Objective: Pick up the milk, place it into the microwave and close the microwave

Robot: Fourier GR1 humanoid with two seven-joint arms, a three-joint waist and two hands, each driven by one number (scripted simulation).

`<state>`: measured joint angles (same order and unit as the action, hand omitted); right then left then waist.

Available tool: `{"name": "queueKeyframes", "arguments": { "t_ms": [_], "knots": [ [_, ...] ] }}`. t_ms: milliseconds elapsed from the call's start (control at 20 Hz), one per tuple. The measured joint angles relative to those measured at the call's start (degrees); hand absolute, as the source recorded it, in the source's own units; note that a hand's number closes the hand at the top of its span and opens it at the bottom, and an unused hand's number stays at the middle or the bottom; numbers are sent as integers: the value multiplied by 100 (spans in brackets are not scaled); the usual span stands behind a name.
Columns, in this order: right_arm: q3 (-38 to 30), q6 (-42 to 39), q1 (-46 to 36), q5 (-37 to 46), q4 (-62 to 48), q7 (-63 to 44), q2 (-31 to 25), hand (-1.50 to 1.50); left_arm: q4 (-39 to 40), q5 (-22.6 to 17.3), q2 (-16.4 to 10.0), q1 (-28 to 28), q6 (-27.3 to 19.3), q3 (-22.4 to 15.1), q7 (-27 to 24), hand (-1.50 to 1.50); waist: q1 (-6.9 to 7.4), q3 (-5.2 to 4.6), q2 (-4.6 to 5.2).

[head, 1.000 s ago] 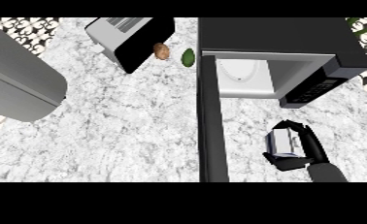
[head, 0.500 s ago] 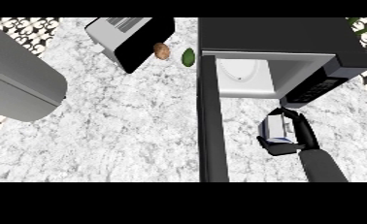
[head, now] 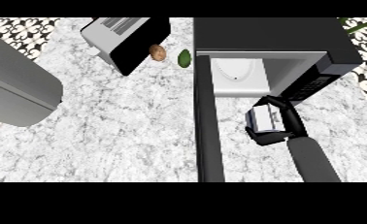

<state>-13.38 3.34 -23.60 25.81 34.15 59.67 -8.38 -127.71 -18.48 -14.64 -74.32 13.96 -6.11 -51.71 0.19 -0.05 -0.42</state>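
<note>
My right hand (head: 281, 121) is curled round the milk carton (head: 262, 118), a small white and grey box, and holds it just in front of the microwave's opening. The black microwave (head: 272, 36) stands at the upper right with its white inside (head: 240, 75) showing. Its door (head: 206, 121) is swung open and runs as a dark strip down the middle of the head view, left of the carton. My left hand does not show.
A toaster (head: 122, 39) stands at the upper left, with a brown potato (head: 158, 52) and a green avocado (head: 184, 58) beside it. A grey curved object (head: 25, 92) lies at the left edge on the marble counter (head: 122, 131).
My right hand has carried the milk carton up the view and slightly left, closer to the microwave's opening. The door has stayed open.
</note>
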Motion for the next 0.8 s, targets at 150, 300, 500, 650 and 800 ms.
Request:
{"name": "queueKeyframes", "arguments": {
  "t_ms": [150,300,500,650,800],
  "knots": [
    [112,92,12,-2,613,-386,132,150,-57,-136,-35,29,22,132,81,-150,-30,-3,-4],
    [188,169,-45,4,1126,-936,208,150,-37,-242,-64,84,75,251,162,-150,-24,-2,1],
    [247,61,-261,-38,1568,-1741,230,150,-50,-299,-60,157,133,338,261,-150,-1,1,13],
    [286,26,-634,11,1512,-2236,218,150,193,-277,-21,357,177,389,266,-150,37,2,26],
    [240,115,-1075,79,1095,-2408,146,150,335,-366,-37,559,215,528,362,-150,81,5,48]
  ]
}}
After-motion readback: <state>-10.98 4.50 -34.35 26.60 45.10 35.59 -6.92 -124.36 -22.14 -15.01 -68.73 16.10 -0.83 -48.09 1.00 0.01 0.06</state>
